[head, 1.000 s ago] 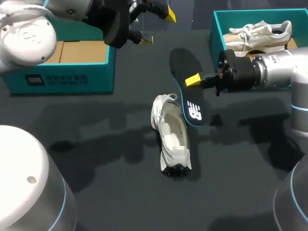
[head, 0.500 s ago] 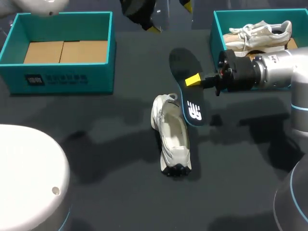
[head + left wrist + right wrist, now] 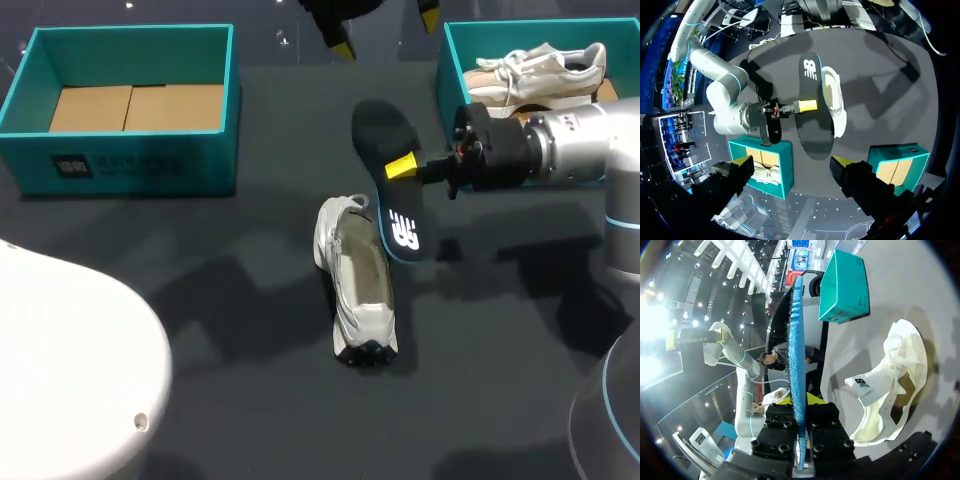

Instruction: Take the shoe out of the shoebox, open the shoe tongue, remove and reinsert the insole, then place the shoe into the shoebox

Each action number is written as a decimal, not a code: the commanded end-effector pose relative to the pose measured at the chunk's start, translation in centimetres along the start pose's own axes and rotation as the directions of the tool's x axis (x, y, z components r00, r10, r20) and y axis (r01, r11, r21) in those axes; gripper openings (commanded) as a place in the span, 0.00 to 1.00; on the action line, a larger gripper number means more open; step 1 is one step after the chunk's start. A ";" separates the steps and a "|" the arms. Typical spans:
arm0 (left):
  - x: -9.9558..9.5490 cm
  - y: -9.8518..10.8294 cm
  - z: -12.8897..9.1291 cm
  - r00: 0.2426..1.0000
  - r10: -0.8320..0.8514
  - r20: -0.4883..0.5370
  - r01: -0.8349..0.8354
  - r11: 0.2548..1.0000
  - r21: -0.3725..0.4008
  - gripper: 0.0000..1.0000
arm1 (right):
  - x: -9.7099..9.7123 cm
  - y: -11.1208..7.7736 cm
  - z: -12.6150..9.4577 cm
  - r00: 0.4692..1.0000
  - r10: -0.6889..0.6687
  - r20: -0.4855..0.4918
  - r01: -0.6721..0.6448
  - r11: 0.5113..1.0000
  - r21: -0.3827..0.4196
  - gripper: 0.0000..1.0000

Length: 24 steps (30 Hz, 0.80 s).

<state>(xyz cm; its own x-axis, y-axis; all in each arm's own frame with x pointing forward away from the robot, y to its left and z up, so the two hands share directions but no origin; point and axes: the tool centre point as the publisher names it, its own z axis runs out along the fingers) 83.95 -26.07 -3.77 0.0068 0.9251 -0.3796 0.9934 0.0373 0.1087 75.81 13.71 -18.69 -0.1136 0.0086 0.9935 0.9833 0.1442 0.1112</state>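
A white shoe (image 3: 360, 285) lies on the black table, its opening up and its tongue folded out (image 3: 867, 387). My right gripper (image 3: 405, 168) is shut on the black, blue-edged insole (image 3: 388, 185), holding it flat above and just beyond the shoe. In the right wrist view the insole (image 3: 797, 350) is seen edge-on between the fingers of the right gripper (image 3: 799, 401). My left gripper (image 3: 386, 32) hangs open high over the table's far side. It (image 3: 790, 165) looks down on the insole (image 3: 812, 107) and the shoe (image 3: 836, 100). An open teal shoebox (image 3: 120, 150) with a cardboard floor stands at the far left.
A second teal box (image 3: 446, 70) at the far right holds another pale shoe (image 3: 540, 68), right behind my right arm. A white part of my left arm (image 3: 70, 370) fills the near left corner of the head view.
My left gripper has pulled up and away toward the far middle, uncovering the left shoebox. The right gripper, insole and shoe have stayed put.
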 end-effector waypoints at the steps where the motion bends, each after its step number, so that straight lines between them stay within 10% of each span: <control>1: -1.4 0.9 1.2 0.953 -0.008 -0.304 0.026 0.998 0.054 1.00 | 0.0 0.0 0.1 1.000 0.000 0.001 0.000 1.000 -0.001 0.00; 24: -1.8 -0.8 2.8 0.917 -0.046 -0.396 0.076 0.995 0.061 1.00 | 0.0 0.0 0.1 1.000 0.000 0.001 0.000 1.000 -0.001 0.00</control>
<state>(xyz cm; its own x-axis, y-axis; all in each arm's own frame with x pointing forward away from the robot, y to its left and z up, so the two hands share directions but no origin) 83.31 -28.68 -5.72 -0.0832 0.9965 -0.0126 0.9962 0.0835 0.0247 75.83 13.74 -18.70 -0.1135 0.0088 0.9935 0.9832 0.1447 0.1110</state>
